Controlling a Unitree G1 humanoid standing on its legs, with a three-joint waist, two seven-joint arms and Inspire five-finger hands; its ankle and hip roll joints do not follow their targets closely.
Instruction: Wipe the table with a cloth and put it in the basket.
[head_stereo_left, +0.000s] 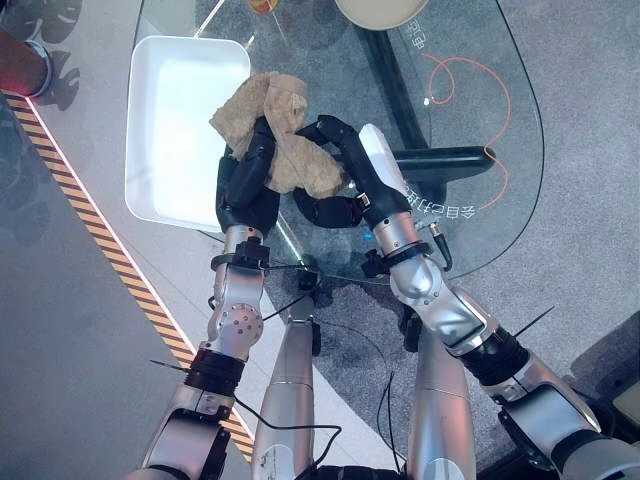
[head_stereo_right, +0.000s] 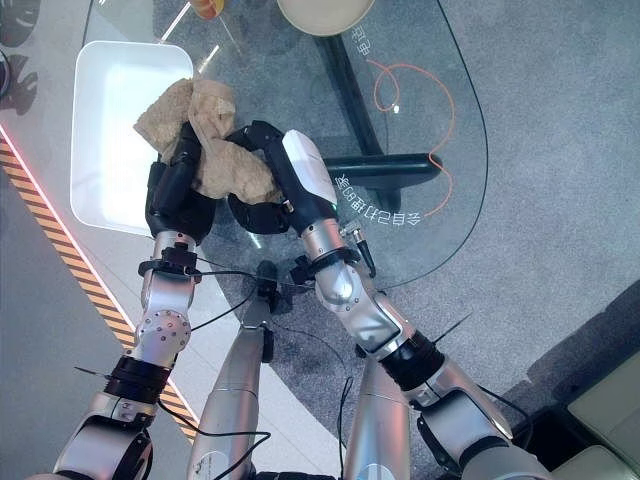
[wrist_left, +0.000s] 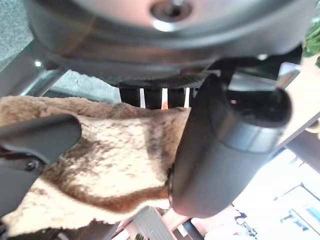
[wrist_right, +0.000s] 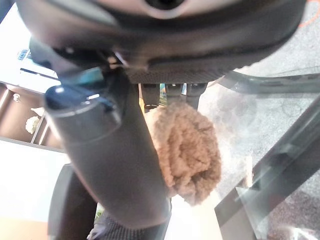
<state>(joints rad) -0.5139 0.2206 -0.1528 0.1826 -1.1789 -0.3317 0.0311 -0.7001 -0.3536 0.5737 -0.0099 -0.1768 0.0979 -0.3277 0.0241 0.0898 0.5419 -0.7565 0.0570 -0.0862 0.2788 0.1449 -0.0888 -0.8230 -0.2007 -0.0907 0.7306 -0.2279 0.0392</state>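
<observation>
Left hand gripped the tan cloth (head_stereo_left: 285, 140) above the glass table (head_stereo_left: 470, 130). Left hand (head_stereo_left: 248, 180) had fingers curled round its near edge; right hand (head_stereo_left: 345, 160) was opening at a bunched fold, thumb apart from fingers. Far corner overhung the white basket (head_stereo_left: 165, 150), whose interior looked bare. Cloth's underside hidden.

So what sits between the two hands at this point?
The tan cloth, bunched and gripped by the left hand, with the right hand open at its other side, beside the white basket; the left eye view shows it.
</observation>
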